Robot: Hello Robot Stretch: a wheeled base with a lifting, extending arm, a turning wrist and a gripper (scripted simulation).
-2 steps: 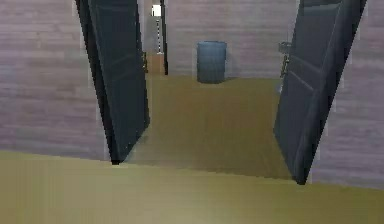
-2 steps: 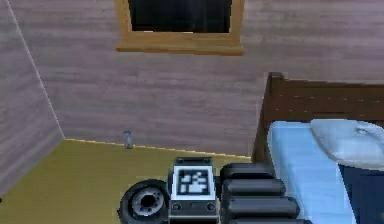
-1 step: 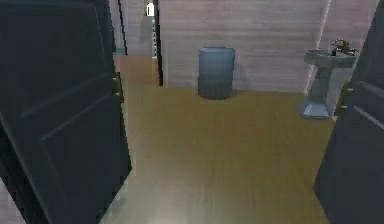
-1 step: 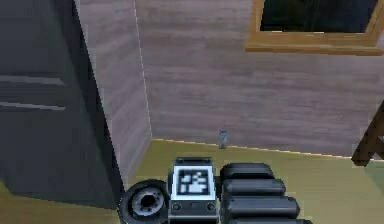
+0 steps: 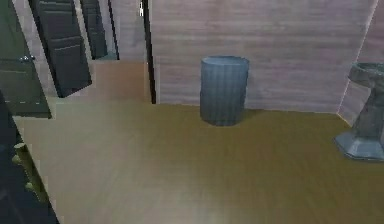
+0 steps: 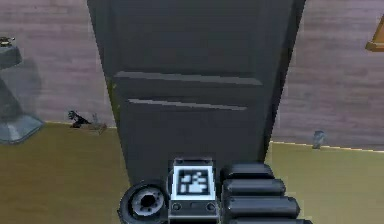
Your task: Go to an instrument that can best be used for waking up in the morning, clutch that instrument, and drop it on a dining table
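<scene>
Wooden floor [image 5: 180,160] | grey bin [image 5: 224,90] | dark door [image 6: 195,90] | pincer [image 6: 146,203] hold: cannot tell

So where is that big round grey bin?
The bin stands near the middle of the forward view, against the back wall, with a dark door frame to its left and the pedestal sink at the right edge.

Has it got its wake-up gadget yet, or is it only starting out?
Early, it seems. Done: nothing I can point to. In hand: the robot faces a grey bin, with a pedestal sink and a dark door beside it. Whether the gripper holds anything, I cannot tell. Left, probably: finding the alarm clock, picking it up, reaching a dining table.
</scene>
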